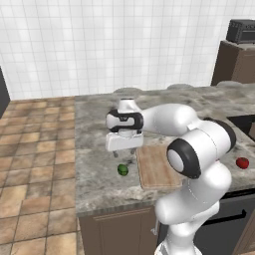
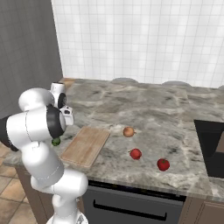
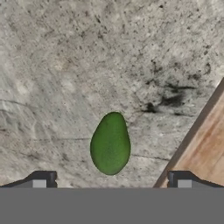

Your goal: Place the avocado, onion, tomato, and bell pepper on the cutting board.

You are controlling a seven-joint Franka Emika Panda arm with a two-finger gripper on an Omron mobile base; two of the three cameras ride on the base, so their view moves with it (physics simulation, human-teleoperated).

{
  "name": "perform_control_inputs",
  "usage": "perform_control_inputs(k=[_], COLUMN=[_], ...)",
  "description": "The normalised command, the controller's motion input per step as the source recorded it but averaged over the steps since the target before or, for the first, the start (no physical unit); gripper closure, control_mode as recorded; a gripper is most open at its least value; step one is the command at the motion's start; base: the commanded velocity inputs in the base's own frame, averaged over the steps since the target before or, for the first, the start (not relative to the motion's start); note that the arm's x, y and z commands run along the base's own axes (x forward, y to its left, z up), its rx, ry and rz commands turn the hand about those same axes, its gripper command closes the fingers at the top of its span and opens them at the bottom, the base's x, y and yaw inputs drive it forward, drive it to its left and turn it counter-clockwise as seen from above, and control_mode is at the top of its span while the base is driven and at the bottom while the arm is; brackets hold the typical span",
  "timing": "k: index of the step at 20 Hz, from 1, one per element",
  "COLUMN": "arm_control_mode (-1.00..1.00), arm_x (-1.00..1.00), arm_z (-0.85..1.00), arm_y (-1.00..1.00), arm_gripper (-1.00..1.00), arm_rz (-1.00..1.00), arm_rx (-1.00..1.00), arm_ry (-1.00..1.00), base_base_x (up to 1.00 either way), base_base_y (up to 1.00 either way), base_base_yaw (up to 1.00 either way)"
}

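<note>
Green avocado (image 3: 110,143) lies on the counter (image 1: 97,129), off the board (image 3: 205,144) at its 9 o'clock; gripper (image 3: 111,181) hovers above it, fingers wide apart. Onion (image 2: 128,131), tomato (image 2: 135,153), pepper (image 2: 163,164) sit at the board's 3 o'clock

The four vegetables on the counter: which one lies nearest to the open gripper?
The avocado, the only green one, left of the cutting board. It lies under the gripper; the others lie beyond the board.
</note>
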Motion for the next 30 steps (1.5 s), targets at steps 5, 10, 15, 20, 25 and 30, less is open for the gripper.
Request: perform_control_inputs(k=[5, 10, 15, 20, 25, 30], arm_control_mode=[-1.00, -1.00, -1.00, -1.00, -1.00, -1.00], arm_x=[0.00, 0.00, 0.00, 0.00, -0.03, 0.00], arm_z=[-0.13, -0.10, -0.11, -0.10, -0.09, -0.09], arm_y=[0.02, 0.00, 0.00, 0.02, 0.05, 0.03], arm_gripper=[-1.00, -1.00, -1.00, -1.00, -1.00, -1.00], arm_rz=[0.00, 0.00, 0.00, 0.00, 0.00, 0.00], arm_rx=[0.00, 0.00, 0.00, 0.00, 0.00, 0.00], arm_ry=[0.00, 0.00, 0.00, 0.00, 0.00, 0.00], base_base_x=[0.00, 0.00, 0.00, 0.00, 0.00, 0.00], base_base_y=[0.00, 0.00, 0.00, 0.00, 0.00, 0.00], base_base_yaw=[0.00, 0.00, 0.00, 0.00, 0.00, 0.00])
